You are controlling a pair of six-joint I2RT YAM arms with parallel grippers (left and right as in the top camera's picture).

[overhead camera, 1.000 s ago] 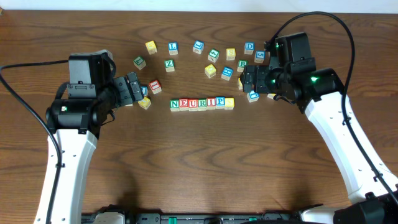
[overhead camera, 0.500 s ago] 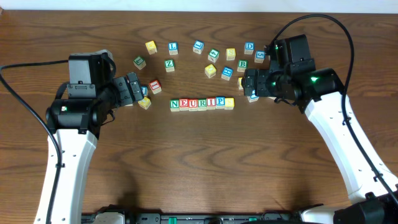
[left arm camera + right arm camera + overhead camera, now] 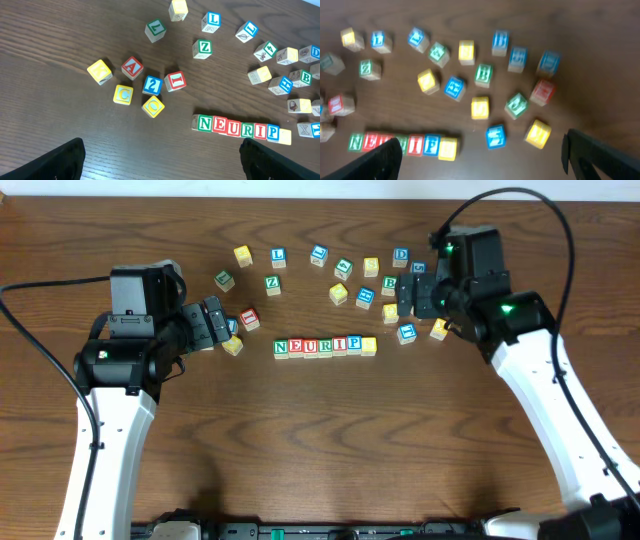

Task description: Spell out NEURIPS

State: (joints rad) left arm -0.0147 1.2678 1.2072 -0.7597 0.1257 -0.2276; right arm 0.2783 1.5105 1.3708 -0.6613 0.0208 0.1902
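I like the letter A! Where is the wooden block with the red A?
In the left wrist view, the small red-A wooden cube sits left of centre, just right of a yellow wooden cube and above a yellow C cube.

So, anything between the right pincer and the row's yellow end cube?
Yes: a loose yellow wooden cube sits between the right pincer and the row's yellow-faced end cube, with a blue-lettered cube just beside that path.
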